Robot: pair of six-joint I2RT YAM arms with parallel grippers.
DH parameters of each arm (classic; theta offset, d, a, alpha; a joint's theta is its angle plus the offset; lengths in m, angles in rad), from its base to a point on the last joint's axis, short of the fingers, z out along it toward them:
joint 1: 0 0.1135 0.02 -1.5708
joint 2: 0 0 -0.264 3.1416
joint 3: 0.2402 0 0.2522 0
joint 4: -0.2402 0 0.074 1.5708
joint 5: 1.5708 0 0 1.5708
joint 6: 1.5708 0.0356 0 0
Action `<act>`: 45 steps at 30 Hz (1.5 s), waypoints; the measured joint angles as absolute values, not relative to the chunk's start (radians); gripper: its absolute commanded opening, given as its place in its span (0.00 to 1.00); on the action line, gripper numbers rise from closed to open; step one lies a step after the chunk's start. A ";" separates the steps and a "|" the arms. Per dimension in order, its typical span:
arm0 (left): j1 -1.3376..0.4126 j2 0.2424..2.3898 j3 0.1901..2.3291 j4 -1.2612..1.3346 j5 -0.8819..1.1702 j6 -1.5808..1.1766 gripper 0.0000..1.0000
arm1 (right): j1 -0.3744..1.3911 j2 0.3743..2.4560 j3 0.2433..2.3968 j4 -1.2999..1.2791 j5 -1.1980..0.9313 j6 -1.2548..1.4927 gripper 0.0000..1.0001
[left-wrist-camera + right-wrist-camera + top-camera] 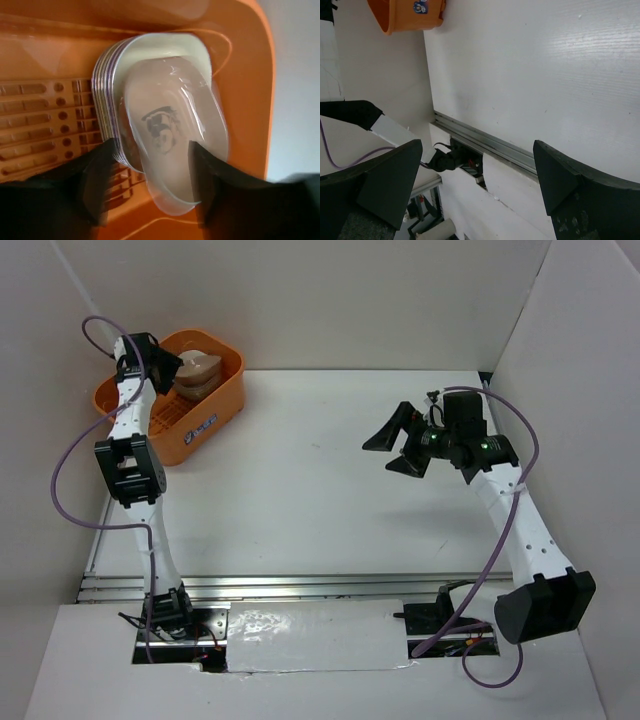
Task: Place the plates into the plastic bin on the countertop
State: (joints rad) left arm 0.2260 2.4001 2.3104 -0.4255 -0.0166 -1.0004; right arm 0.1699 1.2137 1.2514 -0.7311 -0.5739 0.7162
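PLATES: leaned stacked [197, 372] inside plastic bin [200, 425], far end | LEFT: gripper [160, 365] hung over bin, jaws released, parted astride top plate [170, 130] | RIGHT: gripper [403, 445] well right of bin, gaped empty above countertop [300, 500] | NEARBY: purple cable [95, 330] looped left of bin

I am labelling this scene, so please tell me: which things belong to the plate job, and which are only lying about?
Job:
plates
bin
countertop
left gripper, over the bin

Just there:
right gripper, open and empty
rail
cable
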 measured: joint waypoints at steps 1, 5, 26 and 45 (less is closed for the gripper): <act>0.227 2.400 2.317 -0.420 -0.022 -1.000 0.99 | 0.176 1.216 1.252 -0.733 -0.571 0.716 1.00; 0.227 2.391 2.331 -0.389 -0.025 -1.023 0.99 | 0.205 1.216 1.257 -0.741 -0.558 0.717 1.00; 0.176 1.326 1.793 -0.883 -0.205 -0.599 0.99 | 0.263 1.146 1.688 -1.113 0.123 0.559 1.00; 0.085 0.866 1.279 -1.206 -0.464 -0.661 0.99 | 0.354 0.779 1.725 -1.296 0.490 0.532 1.00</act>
State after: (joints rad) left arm 0.0853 0.8661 1.2785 -1.2060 -0.4641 -0.6609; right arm 0.3542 0.7788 1.7248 -1.2961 0.4904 0.5316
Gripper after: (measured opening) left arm 0.993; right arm 0.998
